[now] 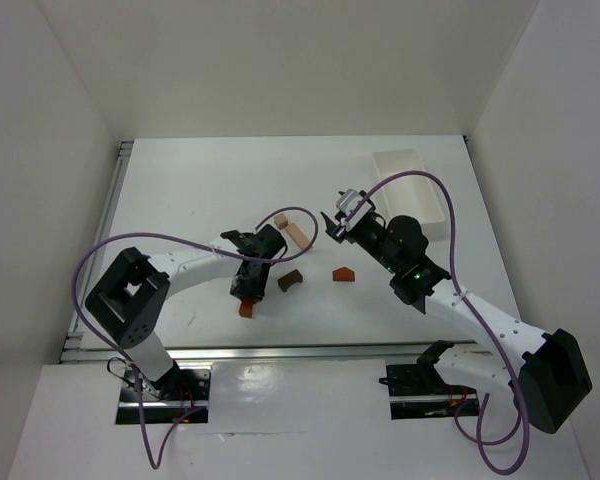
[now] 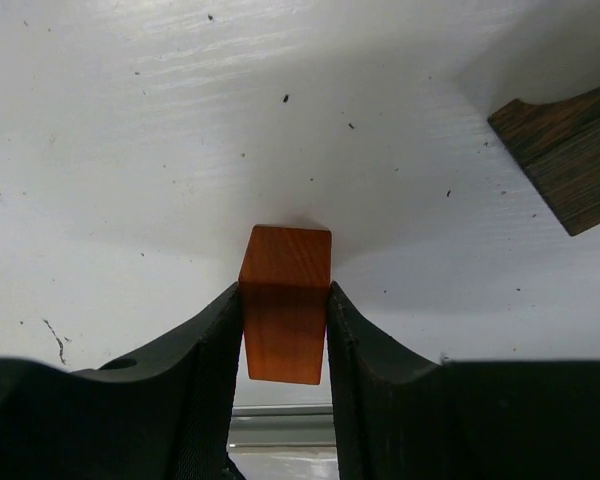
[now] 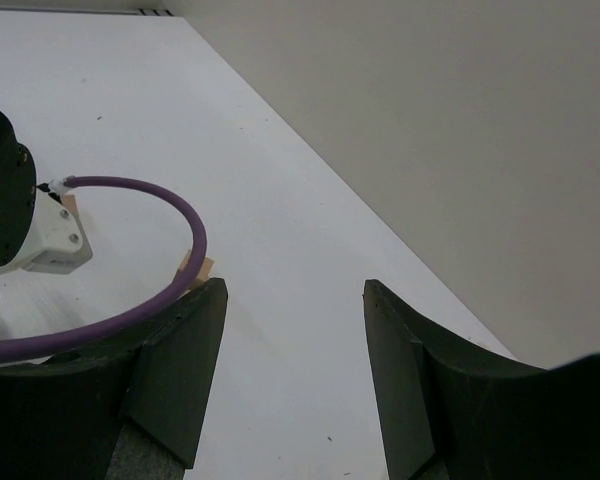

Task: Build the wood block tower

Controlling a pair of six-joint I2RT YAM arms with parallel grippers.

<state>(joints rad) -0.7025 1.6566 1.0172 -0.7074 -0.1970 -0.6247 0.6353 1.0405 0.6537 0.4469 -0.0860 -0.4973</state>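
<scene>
My left gripper [image 1: 246, 303] is shut on an orange-red block [image 2: 285, 300], which also shows in the top view [image 1: 246, 309], at the table's near middle. A dark brown arch piece [image 1: 291, 281] lies just right of it and shows in the left wrist view [image 2: 570, 150]. An orange-red house-shaped piece [image 1: 343, 273] lies further right. Pale tan blocks [image 1: 292, 228] lie behind the left wrist. My right gripper [image 1: 337, 222] is open and empty, raised above the table right of the tan blocks; its wrist view [image 3: 290, 330] shows bare table and a tan block corner [image 3: 195, 266].
A white rectangular tray [image 1: 412, 185] stands at the back right. A purple cable [image 3: 130, 310] crosses the right wrist view. The enclosure's white walls close in the table on the left, back and right.
</scene>
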